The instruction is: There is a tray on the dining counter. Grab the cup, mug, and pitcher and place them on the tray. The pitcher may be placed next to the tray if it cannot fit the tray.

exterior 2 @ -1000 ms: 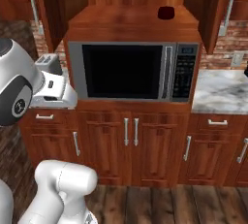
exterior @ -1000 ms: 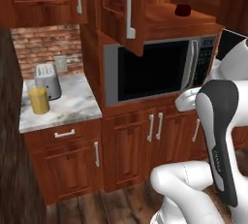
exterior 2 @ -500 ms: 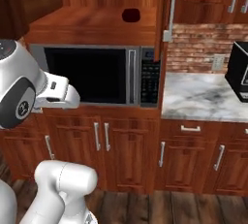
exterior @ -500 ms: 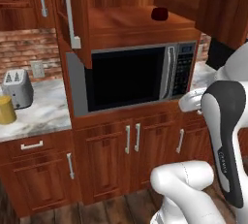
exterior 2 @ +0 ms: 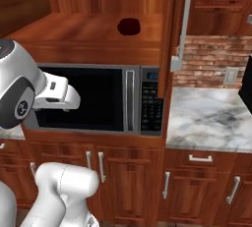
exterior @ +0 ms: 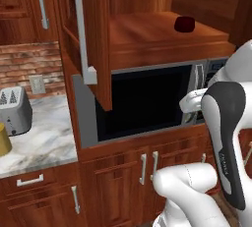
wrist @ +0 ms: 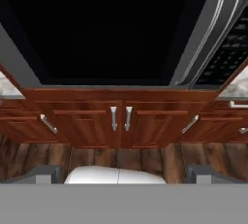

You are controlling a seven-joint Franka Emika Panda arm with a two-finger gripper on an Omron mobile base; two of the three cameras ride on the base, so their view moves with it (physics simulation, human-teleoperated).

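One mug (exterior: 184,23) sits in the left base view on the wooden shelf (exterior: 147,37) above the microwave (exterior: 147,100), far right, behind an open cabinet door (exterior: 91,34). It is presumably stored there, so the door stands swung out to give access. At the left edge a yellow pitcher (exterior: 4,141) stands on the worktop (exterior: 42,145) just beside the toaster (exterior: 14,110); only a sliver of it shows.

The right base view shows the mug (exterior 2: 129,26) well above the arm, which is held low in front of the microwave (exterior 2: 93,98), not yet raised to shelf height.

In the hand view the pincer (wrist: 123,174) stands wide and empty, its tips far apart, aimed at the microwave and the lower cabinet doors (wrist: 121,121).
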